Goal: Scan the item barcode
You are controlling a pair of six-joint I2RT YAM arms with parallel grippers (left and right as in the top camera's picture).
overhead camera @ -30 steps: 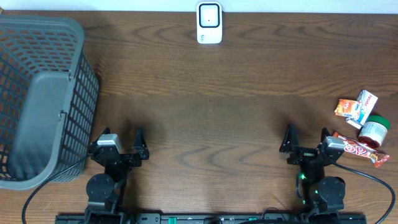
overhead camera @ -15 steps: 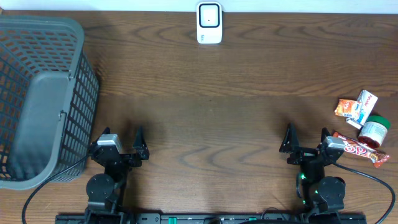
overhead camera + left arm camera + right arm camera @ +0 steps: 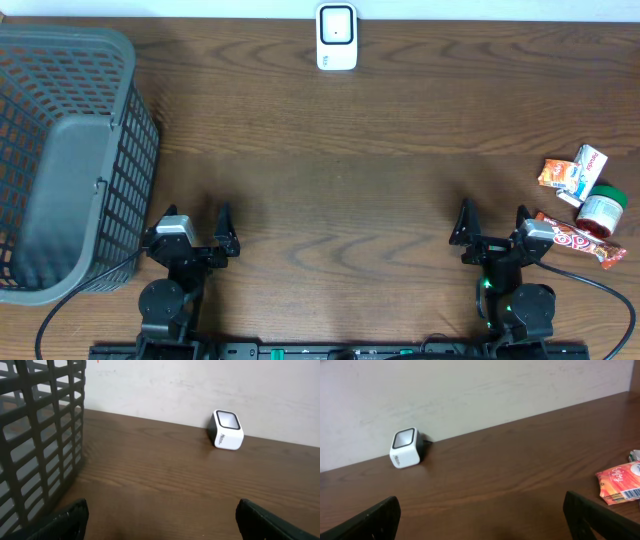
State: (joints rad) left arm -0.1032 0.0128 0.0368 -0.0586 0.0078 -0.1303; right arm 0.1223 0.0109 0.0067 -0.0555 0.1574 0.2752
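Looking across our dark wooden counter (image 3: 340, 150) below a pale wall (image 3: 200, 385), we see a grey mesh basket (image 3: 140, 150) cut off at left, left fingers (image 3: 70, 519) wide and empty, the white scanner (image 3: 336, 37) at the far edge, right fingers (image 3: 375, 520) wide and empty, and snack packets (image 3: 560, 176) far right, some of their print big enough to read.

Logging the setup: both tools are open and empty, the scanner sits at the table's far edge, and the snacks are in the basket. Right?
No: the overhead view shows the snacks on the table at the robot's right, outside the basket, which stands at its left. The rest holds.
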